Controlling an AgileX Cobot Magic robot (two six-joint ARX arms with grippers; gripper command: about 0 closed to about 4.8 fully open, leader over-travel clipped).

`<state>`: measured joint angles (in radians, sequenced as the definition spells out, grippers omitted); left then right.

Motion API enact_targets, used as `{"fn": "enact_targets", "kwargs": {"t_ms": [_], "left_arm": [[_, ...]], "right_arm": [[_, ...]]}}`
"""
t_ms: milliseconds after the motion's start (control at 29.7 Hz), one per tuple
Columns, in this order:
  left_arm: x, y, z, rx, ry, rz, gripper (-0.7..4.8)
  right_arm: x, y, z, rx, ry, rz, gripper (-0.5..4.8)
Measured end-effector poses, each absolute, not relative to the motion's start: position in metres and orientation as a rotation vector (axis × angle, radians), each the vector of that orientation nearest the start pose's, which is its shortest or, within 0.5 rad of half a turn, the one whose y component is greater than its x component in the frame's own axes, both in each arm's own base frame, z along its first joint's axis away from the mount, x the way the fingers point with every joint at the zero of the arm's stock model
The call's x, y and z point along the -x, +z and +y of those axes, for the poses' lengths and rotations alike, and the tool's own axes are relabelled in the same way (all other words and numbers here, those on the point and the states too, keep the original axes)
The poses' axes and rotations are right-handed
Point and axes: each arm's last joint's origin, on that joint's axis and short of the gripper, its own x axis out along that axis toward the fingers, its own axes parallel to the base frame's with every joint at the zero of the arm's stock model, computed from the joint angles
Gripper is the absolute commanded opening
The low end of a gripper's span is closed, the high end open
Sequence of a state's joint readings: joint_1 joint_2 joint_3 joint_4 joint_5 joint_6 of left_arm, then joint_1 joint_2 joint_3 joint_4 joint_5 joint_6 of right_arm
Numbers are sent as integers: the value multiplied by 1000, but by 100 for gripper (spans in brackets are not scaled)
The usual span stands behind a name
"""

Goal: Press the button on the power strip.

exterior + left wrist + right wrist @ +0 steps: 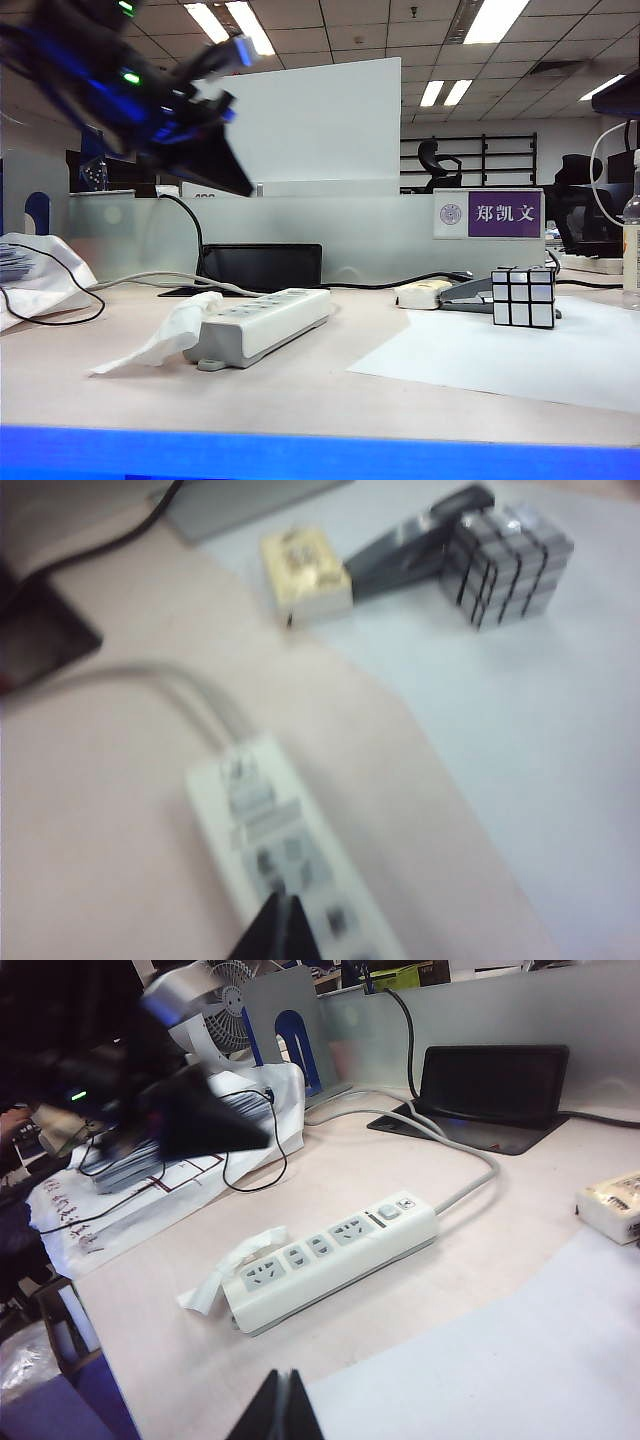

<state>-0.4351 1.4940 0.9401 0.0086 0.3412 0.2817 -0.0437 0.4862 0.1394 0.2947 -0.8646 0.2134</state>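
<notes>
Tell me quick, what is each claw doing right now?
Left claw: closed, empty, above the long pale grey-white plastic power strip.
Right claw: closed, empty, raised above the table.

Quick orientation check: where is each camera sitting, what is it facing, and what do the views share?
Exterior: low at the table edge, facing the power strip; the blurred left arm hangs raised above.
Left wrist: above the strip, looking down; shut left gripper.
Right wrist: looks across at the strip; shut right gripper.
All share the strip.

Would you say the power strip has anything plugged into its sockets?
No: the power strip shows its sockets bare in the right wrist view; only its own grey cable leaves it.
</notes>
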Motion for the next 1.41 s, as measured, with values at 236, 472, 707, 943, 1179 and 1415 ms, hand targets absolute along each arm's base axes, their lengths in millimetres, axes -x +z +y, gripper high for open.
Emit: {"fn": "enact_targets", "kwargs": {"t_ms": [236,472,707,943,1179,1415], "left_arm": [[-224,248,-112,-230,-718,356,-5],[-170,247,-82,-160,-559,242,-5],[-123,229,-55,-67,-379,141,-5],[-96,227,-40,-19,-296,54,-5],[-80,226,-28,69,-120,35,-5],[-81,207,-32,85,-252,138,-5]], "right_arm": [[-125,199,16,-268,800,125,0],[-126,206,15,-281,764,61,0],[-126,208,15,-335,748,61,0],[-126,208,15,-387,747,82,0],[-126,208,15,-404,739,87,0],[-126,208,15,-408,743,90,0]]}}
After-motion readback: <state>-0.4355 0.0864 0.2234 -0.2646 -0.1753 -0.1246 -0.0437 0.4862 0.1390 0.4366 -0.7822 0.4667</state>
